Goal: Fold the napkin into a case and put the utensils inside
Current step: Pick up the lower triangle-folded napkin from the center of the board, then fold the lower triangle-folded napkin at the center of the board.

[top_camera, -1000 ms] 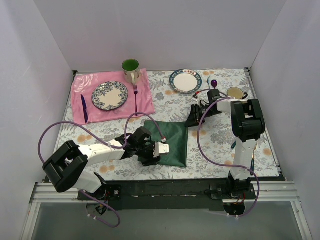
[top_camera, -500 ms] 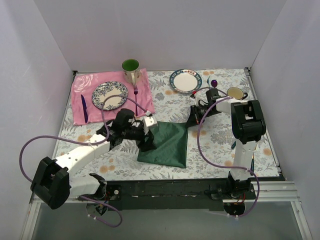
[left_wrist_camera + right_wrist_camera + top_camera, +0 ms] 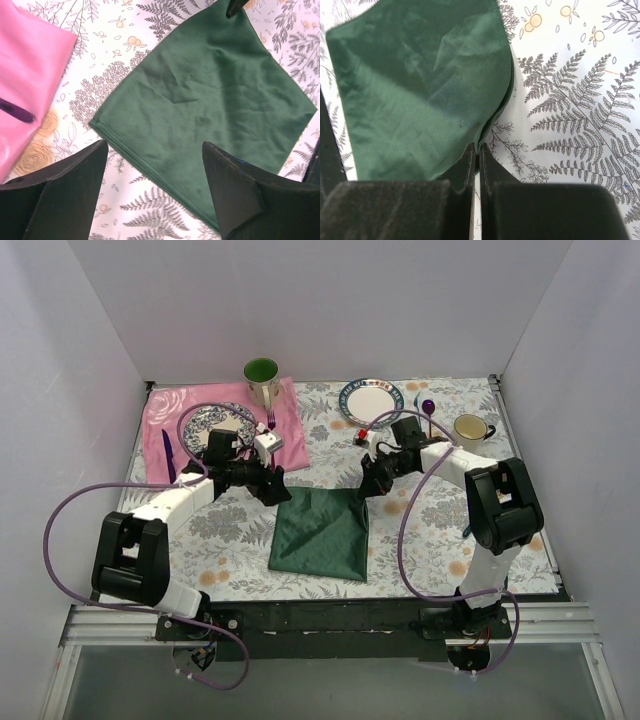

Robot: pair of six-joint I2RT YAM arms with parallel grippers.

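Right now your table [image 3: 430,530], covered in a fern-and-flower print, fills the middle of the top view. On it, just below the centre of the frame, the dark green napkin [image 3: 322,535] lies folded into a rough square. It is flat except at its upper right corner. The pink cloth [image 3: 160,410] sits in the upper left, apart from the napkin. Your left end effector [image 3: 277,486] hovers over the napkin's upper left corner, fingers spread wide with nothing between them. Your right end effector [image 3: 364,488] is at the upper right corner, fingers pressed together on the napkin's edge, where the layers bow upward.
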